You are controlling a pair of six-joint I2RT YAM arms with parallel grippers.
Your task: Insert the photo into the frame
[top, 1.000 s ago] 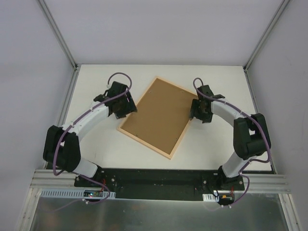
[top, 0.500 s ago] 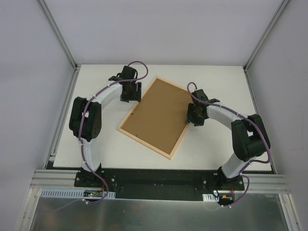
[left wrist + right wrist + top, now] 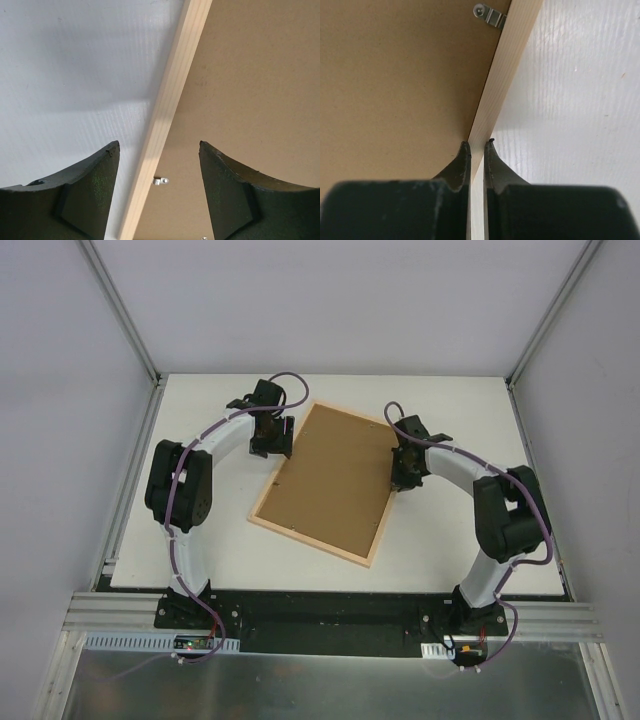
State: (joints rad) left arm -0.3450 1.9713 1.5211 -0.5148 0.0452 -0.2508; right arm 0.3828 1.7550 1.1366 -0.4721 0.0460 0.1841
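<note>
1. The frame (image 3: 307, 541) lies back-up on the white table (image 3: 215, 565), in the middle of the overhead view, turned so that its long sides run from upper right to lower left.
2. Inside its light wood strips sits the brown backing board (image 3: 330, 480), filling the whole opening; what lies under the board is hidden.
3. A small metal clip (image 3: 160, 181) reaches from the wood onto the board at the bottom centre of the left wrist view, and another clip (image 3: 490, 15) shows at the top of the right wrist view.
4. The left gripper (image 3: 158, 143) is at the frame's upper left long side, its fingers spread wide, one over the table and one over the board, with the strip between them.
5. The right gripper (image 3: 477, 142) is at the upper right long side, its fingers pressed together, pinching the wood strip.
</note>
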